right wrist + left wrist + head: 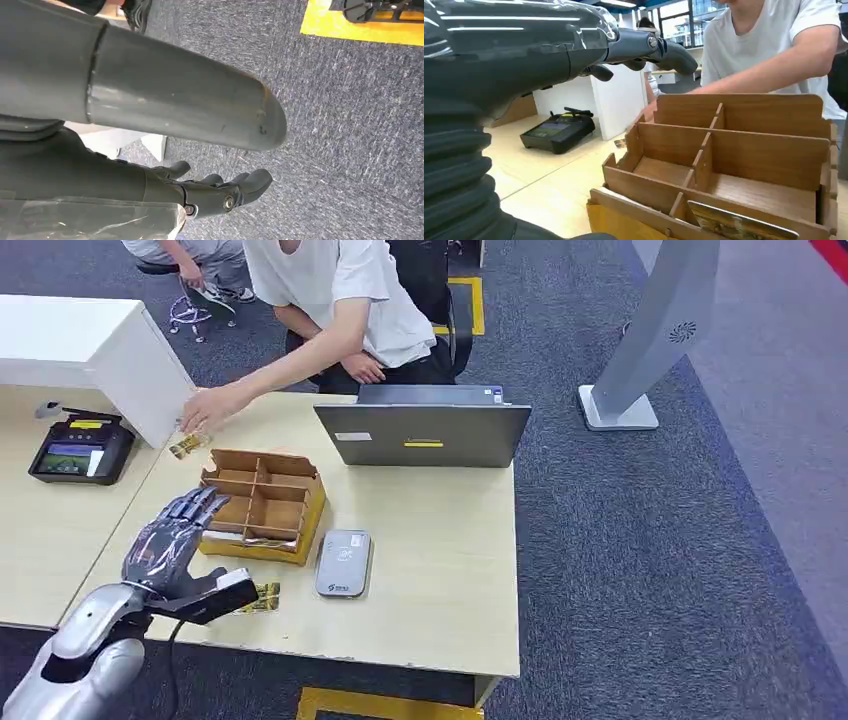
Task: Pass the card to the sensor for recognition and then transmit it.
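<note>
My left hand [172, 543] hovers over the table's near left part, fingers stretched flat toward a wooden divided box [262, 505] and holding nothing. A golden card [260, 597] lies on the table just beyond its thumb. The grey card sensor [343, 563] lies to the right of the box. Another golden card [187, 446] lies behind the box, under a person's hand [208, 408]. The left wrist view shows the fingers [644, 47] above the box [724, 160], with a card [739, 226] standing in its nearest compartment. My right hand [220, 192] hangs over carpet, holding nothing.
A grey laptop [424, 433] stands at the table's back edge, with the person seated behind it. A black terminal [80, 449] and a white box [110, 350] sit on the left table. A white kiosk base [620, 410] stands on the carpet to the right.
</note>
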You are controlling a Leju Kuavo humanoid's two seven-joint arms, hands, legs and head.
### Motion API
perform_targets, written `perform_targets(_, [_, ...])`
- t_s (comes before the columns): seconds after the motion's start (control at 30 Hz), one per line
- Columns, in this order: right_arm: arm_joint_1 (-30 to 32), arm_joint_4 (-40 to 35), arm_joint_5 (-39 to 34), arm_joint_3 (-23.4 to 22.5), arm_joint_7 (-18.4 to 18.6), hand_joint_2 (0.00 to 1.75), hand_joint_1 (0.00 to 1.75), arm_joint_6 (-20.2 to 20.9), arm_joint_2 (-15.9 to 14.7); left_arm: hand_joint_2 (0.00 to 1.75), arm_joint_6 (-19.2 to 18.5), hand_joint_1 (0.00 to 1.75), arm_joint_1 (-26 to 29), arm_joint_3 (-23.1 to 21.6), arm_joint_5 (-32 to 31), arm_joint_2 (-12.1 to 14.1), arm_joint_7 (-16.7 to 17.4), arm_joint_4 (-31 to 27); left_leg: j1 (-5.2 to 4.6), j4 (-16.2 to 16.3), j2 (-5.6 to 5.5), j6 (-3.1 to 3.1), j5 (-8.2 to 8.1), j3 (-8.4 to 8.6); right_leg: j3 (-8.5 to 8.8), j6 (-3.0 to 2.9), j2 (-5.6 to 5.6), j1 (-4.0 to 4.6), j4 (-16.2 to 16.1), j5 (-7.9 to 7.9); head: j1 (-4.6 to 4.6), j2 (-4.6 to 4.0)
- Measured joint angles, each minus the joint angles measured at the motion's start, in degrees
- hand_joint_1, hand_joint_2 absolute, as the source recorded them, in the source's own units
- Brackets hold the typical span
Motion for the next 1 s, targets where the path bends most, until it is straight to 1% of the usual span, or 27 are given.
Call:
perform_targets(0.13, [0.0,0.0,0.0,0.1,0.0,0.00,0.00,0.0,0.0,1.75,-0.1,0.00,-0.4,-0.2,0.0,0.0,0.0,0.6,0.00,0.0,0.01,0.00,-0.01,0.00,-0.02,0.01,0.01,0.00,0.0,-0.01,0.00,0.00])
perform_targets(0.27, [0.0,0.0,0.0,0.3,0.0,0.00,0.00,0.0,0.0,1.75,-2.2,0.00,-1.2,-1.8,0.4,1.0,0.0,1.3,0.00,0.0,0.00,0.00,0.00,0.00,-0.01,0.01,0.00,0.00,0.0,-0.01,0.00,0.00])
perform_targets(0.33, [0.0,0.0,0.0,0.3,0.0,0.00,0.00,0.0,0.0,1.75,-2.6,0.00,-1.4,-2.2,0.6,1.4,0.0,1.4,0.00,0.0,0.01,0.00,0.00,0.00,-0.02,0.01,0.01,0.00,0.0,-0.01,0.02,0.00])
perform_targets(0.4, [0.0,0.0,0.1,0.3,0.0,0.00,0.00,-0.1,0.0,1.75,-3.2,0.00,-2.2,-3.6,1.4,2.8,0.0,1.8,0.00,0.0,0.01,0.00,0.00,0.00,-0.01,0.01,0.01,0.00,0.0,-0.01,0.00,0.00])
perform_targets(0.63, [-0.1,0.0,0.2,0.4,-0.1,0.00,0.00,0.1,0.0,1.75,-4.2,0.00,-3.7,-5.5,1.9,4.9,0.0,2.2,0.01,0.0,0.01,-0.01,0.01,0.01,-0.01,0.00,0.01,0.00,0.0,0.00,-0.02,0.00])
perform_targets(0.83, [-0.1,0.0,0.5,0.6,-0.3,0.00,0.00,0.2,0.0,1.75,-4.3,0.00,-4.1,-7.0,2.0,6.6,0.0,2.2,0.00,0.0,0.00,0.00,0.00,0.01,-0.01,0.00,0.01,0.00,0.0,-0.01,0.00,0.00])
perform_targets(1.0, [-0.1,0.0,0.9,0.8,-0.2,0.00,0.00,0.2,0.0,1.75,-4.3,0.00,-4.7,-8.3,1.8,7.1,0.0,2.2,0.00,0.0,0.00,0.00,0.00,0.01,-0.01,0.00,0.01,0.00,0.0,0.00,0.00,0.00])
